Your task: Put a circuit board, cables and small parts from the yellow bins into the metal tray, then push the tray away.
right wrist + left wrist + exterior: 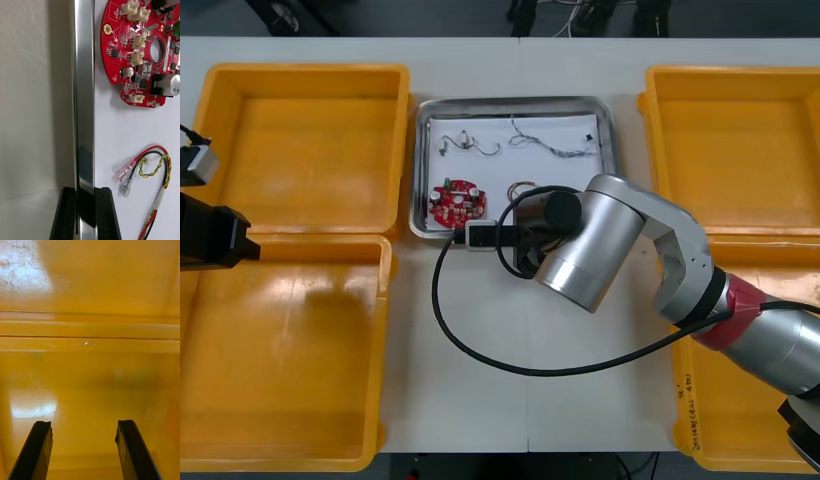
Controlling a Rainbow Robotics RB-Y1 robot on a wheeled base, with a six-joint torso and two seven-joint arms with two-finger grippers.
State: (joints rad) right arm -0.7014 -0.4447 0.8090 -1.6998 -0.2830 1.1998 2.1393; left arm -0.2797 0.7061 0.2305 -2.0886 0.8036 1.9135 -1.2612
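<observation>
The near rim of the metal tray (418, 160) is clamped by the right gripper (85, 191): its two black fingers (67, 210) are seen closed on the shiny edge (84, 93), one on the table side and one on the tray's white inside. Just beside the inner finger, the red and yellow cable (155, 170) is seen lying with its clear-sleeved ends nearest the gripper. Beyond that cable, farther from the fingertips, the round red circuit board (142, 56) is found flat on the white lining, close to the rim but apart from it. In the front view, the blue and white cable (555, 145) is placed at the tray's far side, well away from the right gripper (465, 234). The left gripper (84, 423) is held with its fingers spread wide and nothing between them, over the yellow bins (90, 330), whose adjoining rims run across ahead of its fingertips.
</observation>
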